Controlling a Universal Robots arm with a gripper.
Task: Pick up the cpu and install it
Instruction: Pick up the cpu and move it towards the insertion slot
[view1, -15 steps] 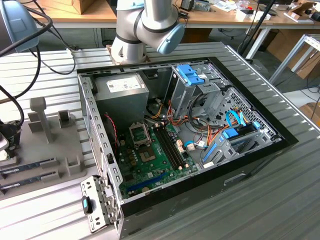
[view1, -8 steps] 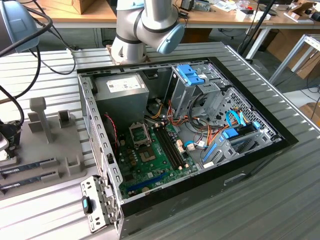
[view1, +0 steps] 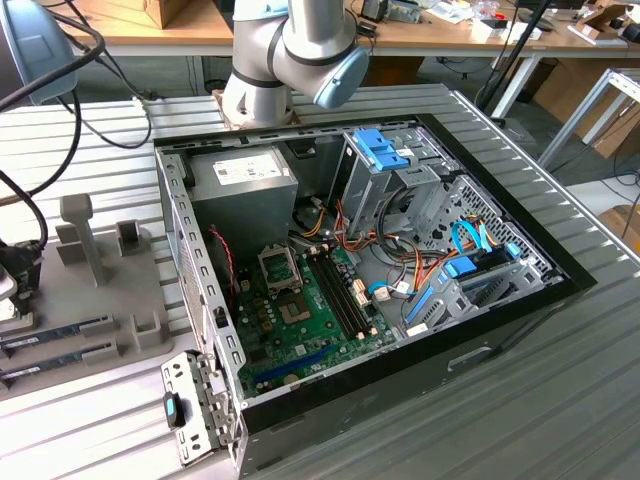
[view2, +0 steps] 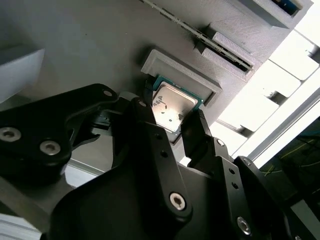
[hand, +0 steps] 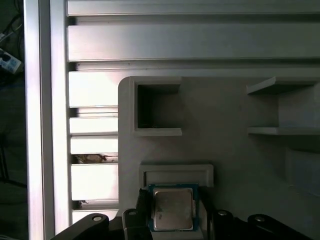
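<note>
The cpu, a small flat square chip with a silver-grey metal lid and a thin green rim, lies flat in a shallow seat of the pale grey printed plastic tray. It is tucked just beside a raised grey lip, close to one edge of the tray. Along that same edge, nearer the tray's rounded corner, is an empty square pocket. The black two-fingered gripper is directly over the chip, so the relation that matters is straight down rather than sideways. Its fingers flank two opposite edges with the lid showing between them. Being square, the chip has no long axis to line up with (only the choice of which pair of edges to take). In both wrist views the fingers look drawn in to the chip's width and touching those edges. I judge the grip to be made, with the chip not yet lifted from its seat. In the exterior view the open black desktop computer case lies on the ribbed aluminium table, right beside the tray. It shows its green motherboard and the square metal-framed socket, which looks unfilled.
</note>
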